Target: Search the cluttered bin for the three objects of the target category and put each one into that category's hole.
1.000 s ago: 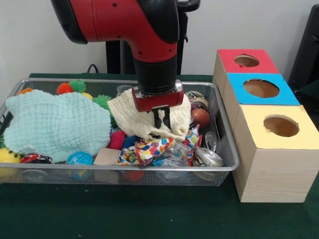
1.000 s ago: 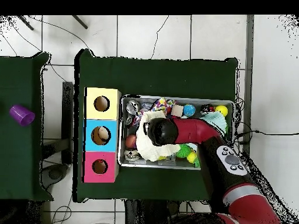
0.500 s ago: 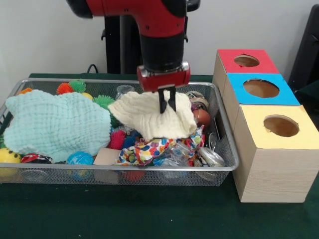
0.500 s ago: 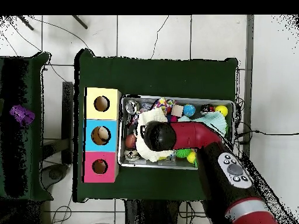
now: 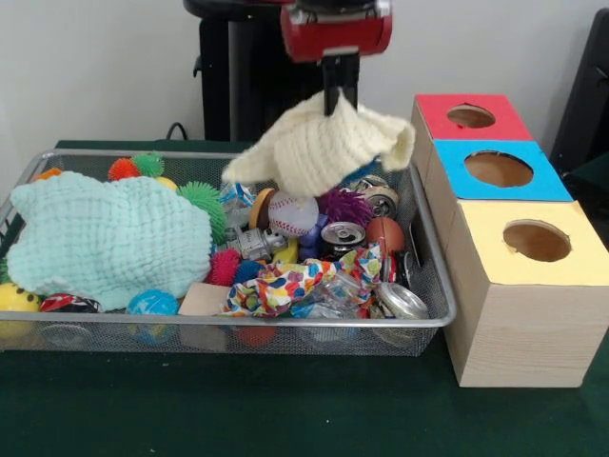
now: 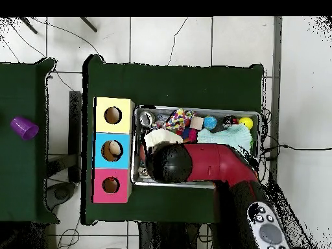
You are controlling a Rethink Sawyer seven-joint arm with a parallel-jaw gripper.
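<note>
Above the bin, cream cloth pinched between fingers.

So in the front view the wire bin sits on the table, with the row of three boxes right beside it on the right, touching or nearly so, running front to back. Gripper hangs above the bin's back right part, pinching a cloth that dangles over the clutter. Under it sit a baseball and a can. A bigger cloth covers the bin's left half, and a patterned rag lies along the front.
</note>
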